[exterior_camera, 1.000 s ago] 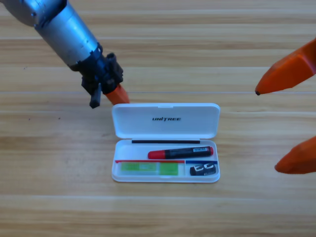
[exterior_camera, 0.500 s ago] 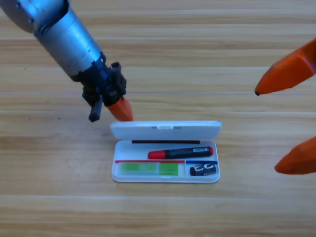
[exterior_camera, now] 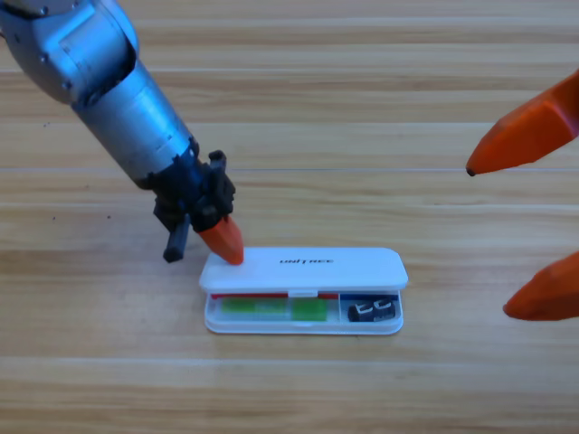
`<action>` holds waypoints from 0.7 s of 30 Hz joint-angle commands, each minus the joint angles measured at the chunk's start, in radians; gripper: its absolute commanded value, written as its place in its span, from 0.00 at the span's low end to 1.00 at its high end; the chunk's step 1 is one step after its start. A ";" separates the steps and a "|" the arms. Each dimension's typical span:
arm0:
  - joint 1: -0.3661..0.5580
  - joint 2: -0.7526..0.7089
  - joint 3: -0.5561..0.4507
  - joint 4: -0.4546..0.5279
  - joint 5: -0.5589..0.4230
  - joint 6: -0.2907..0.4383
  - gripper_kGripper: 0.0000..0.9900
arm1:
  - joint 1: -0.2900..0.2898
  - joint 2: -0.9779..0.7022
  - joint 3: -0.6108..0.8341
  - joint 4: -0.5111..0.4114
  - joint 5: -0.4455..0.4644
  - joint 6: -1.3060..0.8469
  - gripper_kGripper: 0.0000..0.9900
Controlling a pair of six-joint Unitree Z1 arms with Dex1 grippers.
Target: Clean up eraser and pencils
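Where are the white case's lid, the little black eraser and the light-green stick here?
lid (exterior_camera: 308, 268): high view, on the middle of its white top, by the printed name.
eraser (exterior_camera: 373, 311): high view, on its black face in the case's right compartment.
light-green stick (exterior_camera: 274, 308): high view, on its middle, below the lid's edge.

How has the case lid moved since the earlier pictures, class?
Yes. The lid has swung down toward the case base, which stayed put, pushed by the left gripper. The right gripper waits at the right edge.

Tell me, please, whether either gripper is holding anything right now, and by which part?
Nothing is held. The left gripper only presses its orange tip on the white case's lid at its left end; the right gripper waits open at the right edge.
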 commanded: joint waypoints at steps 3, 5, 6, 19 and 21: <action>-0.051 0.012 0.065 -0.055 0.016 0.006 0.00 | -0.027 0.010 0.010 0.004 0.021 -0.010 0.99; -0.052 0.012 0.066 -0.060 0.016 0.004 0.00 | -0.027 0.011 0.010 0.004 0.021 -0.011 0.99; -0.055 0.013 0.066 -0.061 0.019 0.004 0.00 | -0.027 0.013 0.010 0.004 0.023 -0.011 0.99; -0.104 0.041 0.068 -0.089 0.036 -0.010 0.00 | -0.027 0.021 0.010 0.007 0.029 -0.014 0.99; -0.115 0.047 0.065 -0.093 0.038 -0.017 0.00 | -0.027 0.021 0.008 0.007 0.031 -0.014 0.99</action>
